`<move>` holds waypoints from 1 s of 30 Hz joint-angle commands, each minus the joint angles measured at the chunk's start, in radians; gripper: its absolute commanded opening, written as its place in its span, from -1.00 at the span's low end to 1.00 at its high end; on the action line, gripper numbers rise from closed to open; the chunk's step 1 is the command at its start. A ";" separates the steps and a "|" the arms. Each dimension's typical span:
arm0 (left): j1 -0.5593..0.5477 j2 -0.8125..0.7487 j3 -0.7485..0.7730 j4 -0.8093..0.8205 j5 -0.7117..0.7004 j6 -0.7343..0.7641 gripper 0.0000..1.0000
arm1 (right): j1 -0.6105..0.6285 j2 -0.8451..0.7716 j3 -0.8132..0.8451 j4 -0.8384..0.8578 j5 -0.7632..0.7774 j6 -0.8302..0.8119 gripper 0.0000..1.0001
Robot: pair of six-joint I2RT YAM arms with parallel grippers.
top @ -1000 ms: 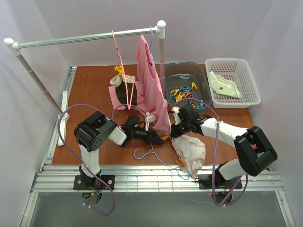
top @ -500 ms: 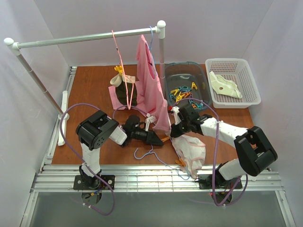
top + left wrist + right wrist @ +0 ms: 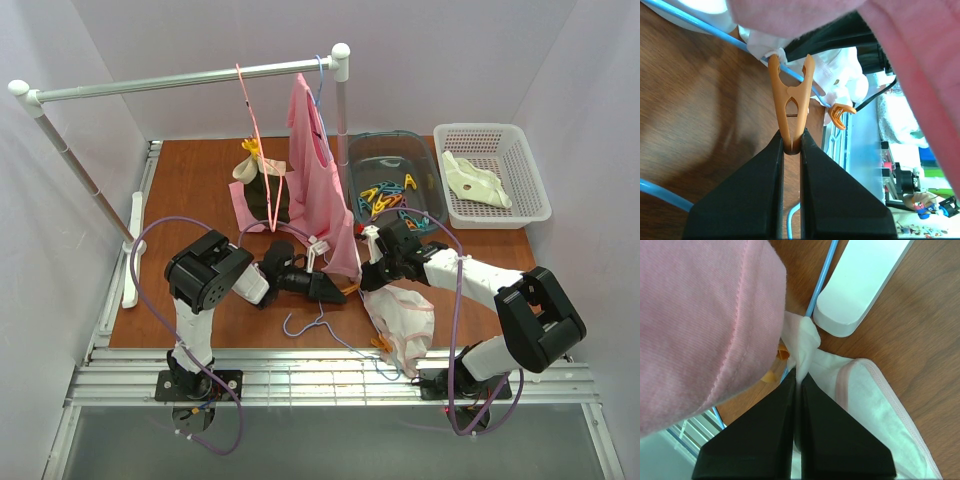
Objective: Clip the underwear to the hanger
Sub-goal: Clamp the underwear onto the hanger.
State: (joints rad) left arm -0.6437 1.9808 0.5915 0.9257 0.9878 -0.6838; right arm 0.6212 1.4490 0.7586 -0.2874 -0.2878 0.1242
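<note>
L gripper [image 3: 791,144] is clenched on the tail of an orange peg [image 3: 790,100], squeezing it so the mouth gapes. R gripper [image 3: 796,379] is clamped on a pinch of the underwear [image 3: 807,342], holding that bunched corner right up against the hanger [image 3: 821,279]. The hanger lies flat on the table [image 3: 200,190] between the two arms, near the front edge. The rest of the underwear trails toward the R arm's base, w/ a 2nd peg [image 3: 841,112] by the wire on that side.

From the L wrist cam the blue wire looks to run across the peg's open mouth, w/ white fabric just beyond it. Can't tell if any fabric is actually inside the mouth.

What I'd worry about from here:
- Peg let go too early: it bites the wire only, fabric not caught, b/c the bunch sits a bit past the mouth
- Hanger is loose on the table, so a push from the peg could slide it out from under the fabric
- R grip is on a thin pinch, so a tug could pull it free and the corner drops off the wire
- Pink top [image 3: 318,190] hangs right over both grippers and blocks much of both wrist cams; its hem could get nipped instead
- Peg is held by its tip only, so it could twist or pop out sideways
</note>
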 commanded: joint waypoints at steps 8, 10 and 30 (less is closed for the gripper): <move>0.009 -0.005 -0.016 0.061 0.023 -0.037 -1.00 | -0.005 -0.016 0.018 -0.010 -0.007 -0.009 -0.97; 0.009 -0.011 -0.028 0.056 0.017 -0.039 -1.00 | -0.003 -0.021 0.016 -0.010 -0.004 -0.009 -0.97; 0.010 0.029 0.002 0.078 0.034 -0.082 -1.00 | -0.005 -0.018 0.015 -0.009 -0.019 -0.009 -0.97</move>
State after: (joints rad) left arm -0.6384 2.0003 0.5640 0.9852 1.0027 -0.7643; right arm 0.6212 1.4483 0.7586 -0.2897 -0.2890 0.1238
